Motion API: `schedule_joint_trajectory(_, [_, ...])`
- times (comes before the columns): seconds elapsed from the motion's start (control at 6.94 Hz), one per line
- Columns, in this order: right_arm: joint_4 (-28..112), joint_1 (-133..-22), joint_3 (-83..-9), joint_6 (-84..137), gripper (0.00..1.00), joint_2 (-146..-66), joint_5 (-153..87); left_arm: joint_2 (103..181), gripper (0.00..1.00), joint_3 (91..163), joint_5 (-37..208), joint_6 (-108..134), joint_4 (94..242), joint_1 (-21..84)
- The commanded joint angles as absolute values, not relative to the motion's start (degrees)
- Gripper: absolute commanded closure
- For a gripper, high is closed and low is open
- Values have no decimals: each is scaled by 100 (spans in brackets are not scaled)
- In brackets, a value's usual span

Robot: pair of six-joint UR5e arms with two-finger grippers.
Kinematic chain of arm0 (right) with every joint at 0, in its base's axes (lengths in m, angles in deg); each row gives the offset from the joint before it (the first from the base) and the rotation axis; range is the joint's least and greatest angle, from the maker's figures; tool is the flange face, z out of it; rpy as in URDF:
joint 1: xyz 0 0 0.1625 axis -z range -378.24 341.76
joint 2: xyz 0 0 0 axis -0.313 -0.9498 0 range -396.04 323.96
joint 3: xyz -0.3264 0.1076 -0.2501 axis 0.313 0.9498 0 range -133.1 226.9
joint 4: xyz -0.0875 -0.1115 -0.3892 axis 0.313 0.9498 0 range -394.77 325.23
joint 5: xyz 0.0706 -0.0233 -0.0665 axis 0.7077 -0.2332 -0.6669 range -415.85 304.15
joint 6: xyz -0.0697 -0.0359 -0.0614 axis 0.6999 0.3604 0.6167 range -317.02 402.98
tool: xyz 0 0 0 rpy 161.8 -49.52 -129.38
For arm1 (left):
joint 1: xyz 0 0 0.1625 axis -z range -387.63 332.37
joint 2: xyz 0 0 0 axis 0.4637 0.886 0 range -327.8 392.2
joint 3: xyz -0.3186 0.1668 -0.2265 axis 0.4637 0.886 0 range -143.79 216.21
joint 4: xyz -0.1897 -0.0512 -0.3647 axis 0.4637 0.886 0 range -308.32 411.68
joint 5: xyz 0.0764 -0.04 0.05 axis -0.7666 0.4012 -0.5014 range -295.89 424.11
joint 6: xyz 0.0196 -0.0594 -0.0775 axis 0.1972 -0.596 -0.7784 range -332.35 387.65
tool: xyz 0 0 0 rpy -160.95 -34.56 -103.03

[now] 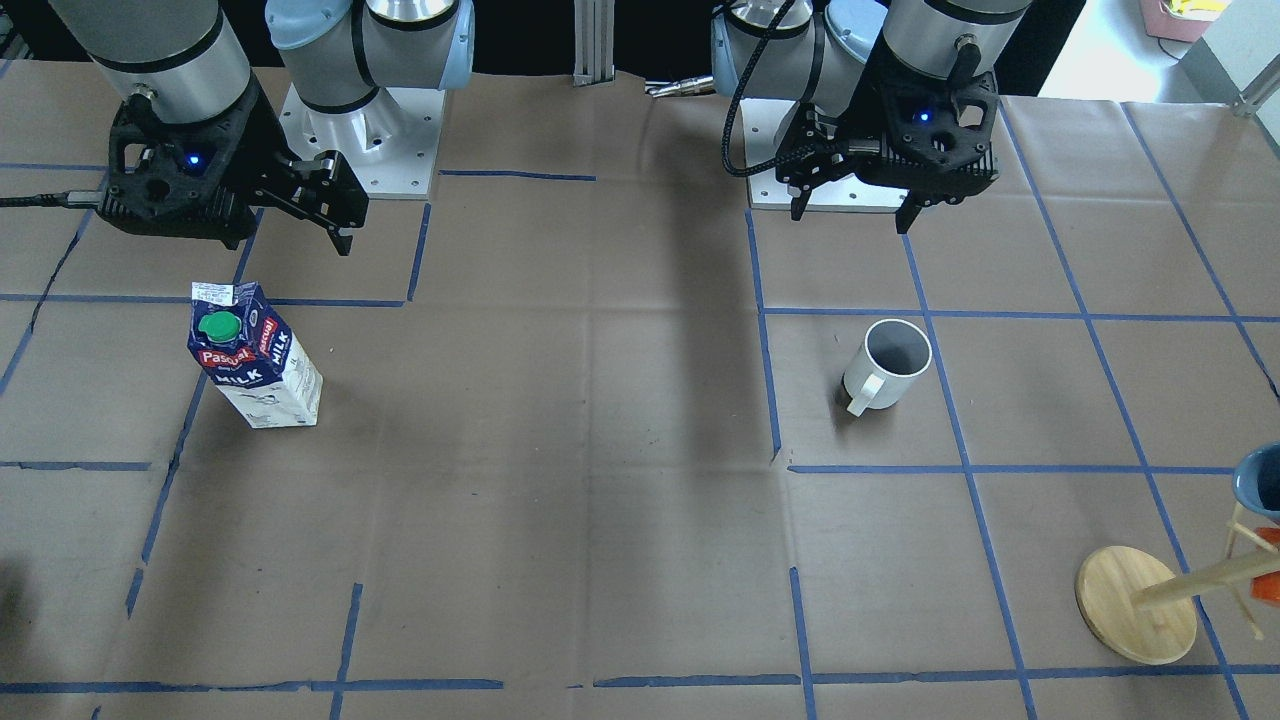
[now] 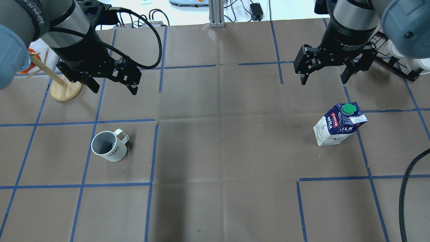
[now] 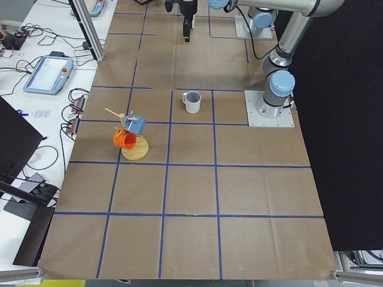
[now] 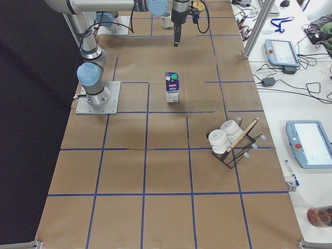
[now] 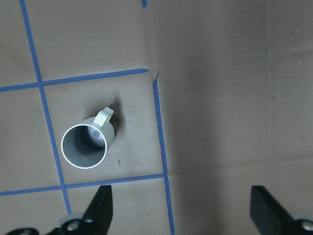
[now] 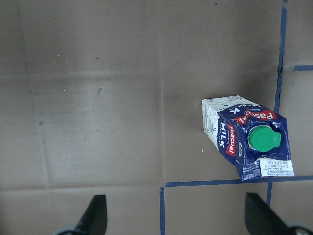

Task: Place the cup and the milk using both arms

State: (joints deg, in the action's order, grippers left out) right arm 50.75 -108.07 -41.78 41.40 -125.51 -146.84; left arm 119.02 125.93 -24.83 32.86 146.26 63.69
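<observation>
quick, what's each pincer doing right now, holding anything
Left pincer: open, holding nothing.
Right pincer: open, holding nothing.

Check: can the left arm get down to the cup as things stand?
Probably yes. The cup stands upright, alone in its taped square; the left arm hangs above and nearby, jaws open and empty. Nothing lies between them, and the wooden stand sits off to one side.

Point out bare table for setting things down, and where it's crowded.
Biggest free patch: the table's middle, between the cup and the milk, running to the operators' edge. Crowded: the operators' side, with the wooden mug stand beyond the cup and the wire rack beyond the milk.
</observation>
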Motion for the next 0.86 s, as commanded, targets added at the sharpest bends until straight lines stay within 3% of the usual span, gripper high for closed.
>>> schedule_joint_trajectory(0.0, [5075,-10806,-4178,4140,0,-12551,-14682,11842,0,12673,-2492,3257,14625,6369])
schedule_joint_trajectory(0.72, [5092,-10806,-4178,4140,0,-12551,-14673,11877,0,12700,-2554,3082,14924,6290])
